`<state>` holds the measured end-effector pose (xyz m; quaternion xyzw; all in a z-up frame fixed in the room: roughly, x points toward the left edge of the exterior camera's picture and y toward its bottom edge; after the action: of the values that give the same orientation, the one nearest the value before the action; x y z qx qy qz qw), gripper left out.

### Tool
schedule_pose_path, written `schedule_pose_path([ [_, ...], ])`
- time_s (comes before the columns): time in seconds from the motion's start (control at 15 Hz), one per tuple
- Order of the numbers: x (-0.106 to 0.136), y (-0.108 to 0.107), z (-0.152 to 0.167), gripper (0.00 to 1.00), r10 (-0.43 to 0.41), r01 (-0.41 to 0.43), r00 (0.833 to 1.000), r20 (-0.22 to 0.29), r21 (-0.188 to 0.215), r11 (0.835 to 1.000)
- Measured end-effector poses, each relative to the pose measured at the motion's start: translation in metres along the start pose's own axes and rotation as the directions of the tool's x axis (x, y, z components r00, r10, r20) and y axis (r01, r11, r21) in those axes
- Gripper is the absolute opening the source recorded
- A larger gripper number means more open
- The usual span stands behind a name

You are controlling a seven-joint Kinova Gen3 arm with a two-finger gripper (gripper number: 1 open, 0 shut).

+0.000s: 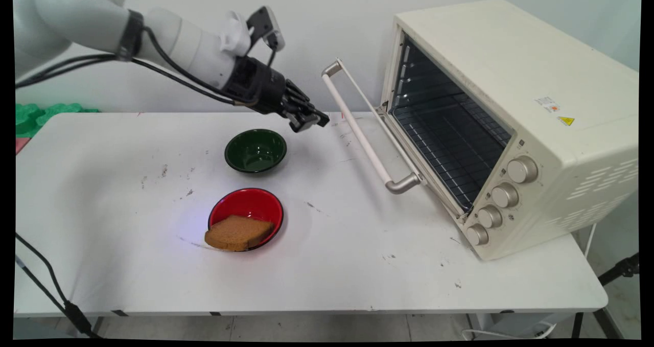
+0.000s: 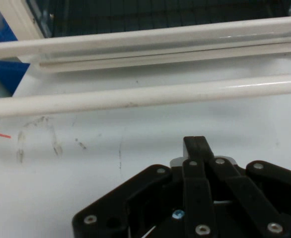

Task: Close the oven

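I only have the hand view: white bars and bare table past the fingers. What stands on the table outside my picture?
Observer: A green bowl, empty, stands on the table just left of and below the gripper in the main view.
Operator: Anything else there?
Observer: A red bowl stands nearer the table's front edge, with a slice of brown bread lying in it and sticking out over its rim.
Operator: And what do those bars belong to?
Observer: They belong to the open door of a cream oven at the table's right; the handle lies just right of the gripper.
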<state>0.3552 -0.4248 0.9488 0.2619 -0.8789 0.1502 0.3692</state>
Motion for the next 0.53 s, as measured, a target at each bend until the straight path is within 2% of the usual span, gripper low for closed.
schedule_pose_path([
  [0.53,-0.005,-0.002,0.044,0.00,-0.023,0.022,0.999,0.025,0.007,1.000],
])
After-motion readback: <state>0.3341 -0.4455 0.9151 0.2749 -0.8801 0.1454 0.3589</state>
